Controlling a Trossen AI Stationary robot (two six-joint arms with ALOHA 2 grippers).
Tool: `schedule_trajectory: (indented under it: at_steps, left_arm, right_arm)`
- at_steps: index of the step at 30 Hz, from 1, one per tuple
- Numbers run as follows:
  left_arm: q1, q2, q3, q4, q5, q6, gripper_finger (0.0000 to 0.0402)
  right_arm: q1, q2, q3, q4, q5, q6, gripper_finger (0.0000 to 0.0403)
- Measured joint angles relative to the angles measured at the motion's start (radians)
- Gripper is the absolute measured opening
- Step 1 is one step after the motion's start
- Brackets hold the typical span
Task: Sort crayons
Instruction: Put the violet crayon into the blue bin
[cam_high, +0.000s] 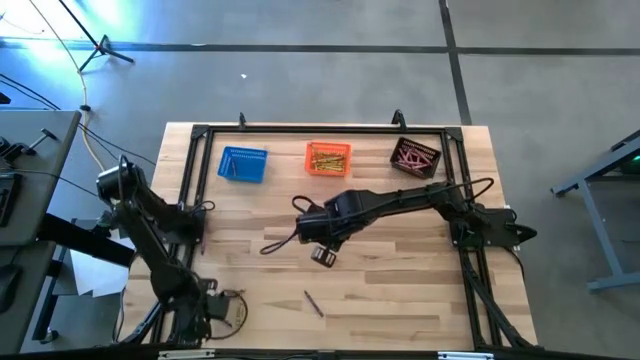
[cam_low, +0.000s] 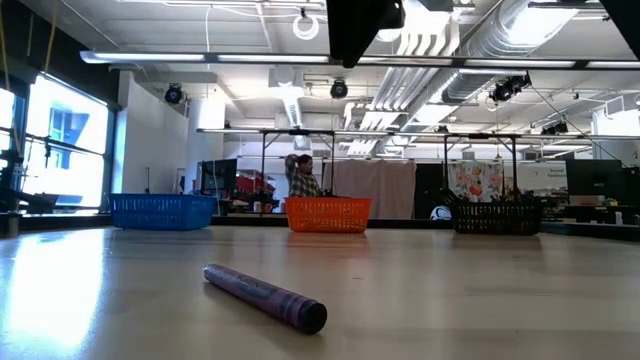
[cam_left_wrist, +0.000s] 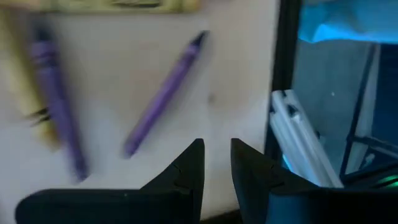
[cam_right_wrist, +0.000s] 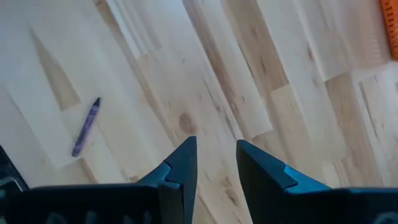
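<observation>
- now, the right claw (cam_high: 322, 256) hangs over the middle of the tabletop (cam_high: 400, 300) in the high view, at the end of an arm stretched in from the picture's right; its fingers stand a little apart with bare wood showing between them, and it holds nothing.
- outward from that claw, a loose crayon (cam_high: 313, 303), dark purple, lies on the tabletop just below it in the high view, toward the lower middle of the frame; near, but clearly apart from the fingers.
- its long axis runs on a diagonal there, from upper left to lower right; the right wrist view shows the same stick (cam_right_wrist: 86, 127) off to the left of the claw's own fingers, tilted and not lined up with the gap between them, so my guess is the wrist needs a turn as well as a short reach.
- the left claw (cam_high: 228, 310) sits folded at the lower left of the high view; it is also slightly parted and empty. both claws are about as near, though the right arm looks poised to take the crayon.
- farther out, along the top of the tabletop, stand the blue basket (cam_high: 243, 164), the orange basket (cam_high: 328, 158) with yellow sticks inside, and the black basket (cam_high: 415, 157) with reddish ones.
- hard to make out: the left wrist view is blurred, and what its purple and yellowish sticks rest on is unclear.
- the low view shows the crayon (cam_low: 265, 297) lying end-on and large, but the claw above it is cut off by the top edge.
</observation>
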Motion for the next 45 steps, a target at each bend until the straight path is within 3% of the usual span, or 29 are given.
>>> schedule_trajectory:
  at_steps: [6, 13, 22, 31, 38, 45]
  left_arm:
    - [-0.001, 0.082, 0.04, 0.024, 0.001, 0.093, 0.0065]
    - [0.005, 0.125, 0.092, -0.007, -0.108, 0.335, 0.0065]
    - [0.005, 0.189, 0.101, -0.029, -0.133, 0.551, 0.0065]
    - [0.009, 0.188, 0.132, -0.057, -0.187, 0.601, 0.0065]
    - [0.013, 0.188, 0.18, -0.128, -0.315, 0.655, 0.0065]
    - [0.018, 0.188, 0.18, -0.171, -0.317, 0.61, 0.0065]
  right_arm:
    - [0.001, 0.0, 0.0, -0.022, 0.0, -0.04, 0.0099]
    - [-0.002, 0.0, 0.0, -0.028, 0.0, -0.069, 0.0099]
    - [-0.002, 0.0, 0.0, -0.028, 0.033, -0.084, 0.0099]
    - [-0.002, 0.0, 0.0, -0.028, 0.035, -0.086, 0.0099]
    - [-0.01, 0.0, 0.0, -0.027, 0.036, -0.085, 0.0099]
    - [-0.017, 0.0, 0.0, -0.027, 0.038, -0.085, 0.0099]
